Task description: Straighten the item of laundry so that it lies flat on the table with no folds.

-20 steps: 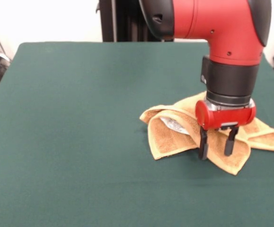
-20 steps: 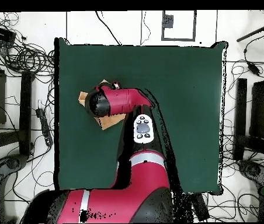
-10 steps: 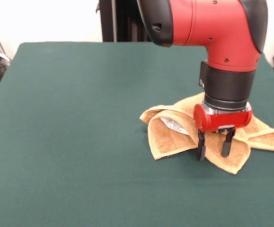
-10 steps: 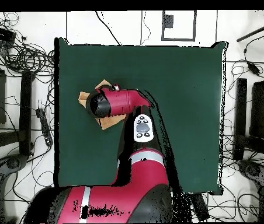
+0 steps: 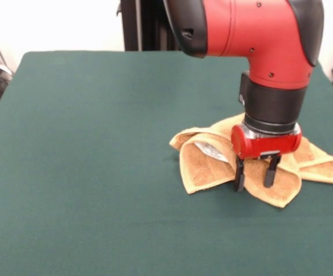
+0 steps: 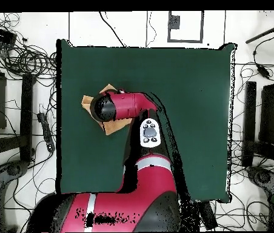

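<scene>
Both black fingers [image 5: 238, 175] point straight down with a clear gap between them, their tips right at the golden-orange towel [image 5: 212, 169], gripping nothing that I can make out. From the front camera, the dark green tabletop [image 5: 85, 144] stretches bare across its left side and middle. The towel lies bunched toward the right edge, about midway between the far and near edges, folded over itself in several flaps with corners splayed out, and a pale patch [image 5: 211, 152] shows inside one fold. Above it the red and black arm [image 5: 252, 34] comes down and hides the middle of the cloth. Behind the far edge stand a white wall [image 5: 57, 23] and a dark pedestal [image 5: 149, 26]. Looking straight down, cables [image 6: 24, 60] tangle on the pale floor left of the tabletop, the arm covers most of the towel so only orange corners peek out, and more cables and dark stands [image 6: 254, 133] sit to the right.
</scene>
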Available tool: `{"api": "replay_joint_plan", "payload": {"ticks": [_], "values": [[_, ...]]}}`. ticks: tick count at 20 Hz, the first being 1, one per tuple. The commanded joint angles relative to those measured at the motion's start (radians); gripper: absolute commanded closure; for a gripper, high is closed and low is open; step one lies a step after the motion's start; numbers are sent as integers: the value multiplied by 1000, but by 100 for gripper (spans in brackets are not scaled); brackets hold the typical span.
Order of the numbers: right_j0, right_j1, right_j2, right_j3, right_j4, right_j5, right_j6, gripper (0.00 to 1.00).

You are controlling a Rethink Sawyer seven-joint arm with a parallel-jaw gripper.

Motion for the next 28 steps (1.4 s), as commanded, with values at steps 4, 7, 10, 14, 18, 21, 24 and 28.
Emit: {"api": "replay_joint_plan", "payload": {"ticks": [4,7,10,14,18,21,24,28], "values": [[-35,102,142,-6,5,144,-6,0],[-45,116,155,-16,1,135,-9,0],[-62,134,178,-25,-1,131,-18,0],[-80,147,199,-26,-2,123,-19,0],[-90,146,206,-11,-5,84,12,100],[-88,146,205,-10,-9,80,14,100],[-87,145,205,-13,-14,80,21,100],[-84,145,203,-15,-16,81,23,100]]}}
